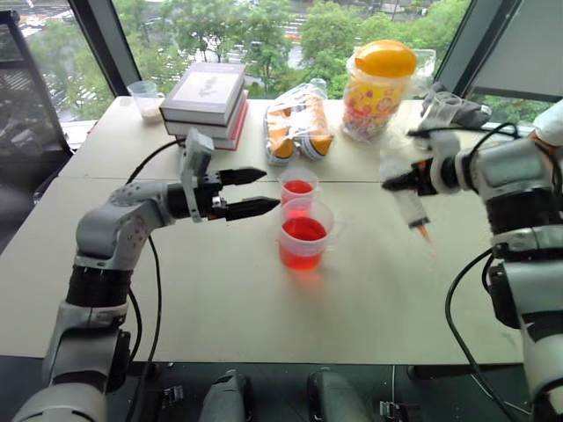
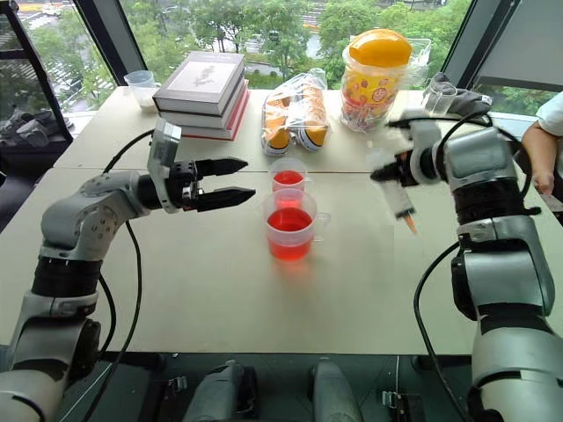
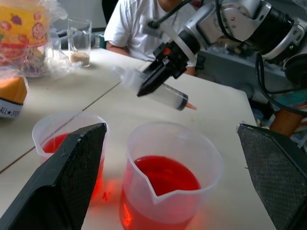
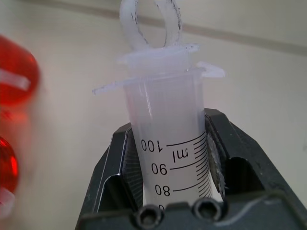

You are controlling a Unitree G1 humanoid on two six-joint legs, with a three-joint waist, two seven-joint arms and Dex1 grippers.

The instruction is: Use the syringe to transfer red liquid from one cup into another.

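Note:
The larger clear cup (image 1: 304, 236), about half full of red liquid (image 1: 303, 230), stands mid-table. Just behind it is the smaller cup (image 1: 298, 186), also holding some red liquid. My left gripper (image 1: 271, 189) hovers level just to the left of both cups, open, its fingers (image 3: 72, 167) flanking the larger cup (image 3: 168, 177) in the left wrist view. My right gripper (image 1: 398, 182) is shut on the barrel of the syringe (image 1: 410, 207), held in the air to the right of the cups with its orange tip slanting down. The barrel (image 4: 168, 124) looks empty.
At the back of the table are a stack of books (image 1: 207, 97), a pair of orange sneakers in clear plastic, a yellow-lidded candy jar (image 1: 380, 83) and a small cup with grains (image 1: 145, 97). A person in a white shirt (image 3: 144, 24) sits beyond the table's right side.

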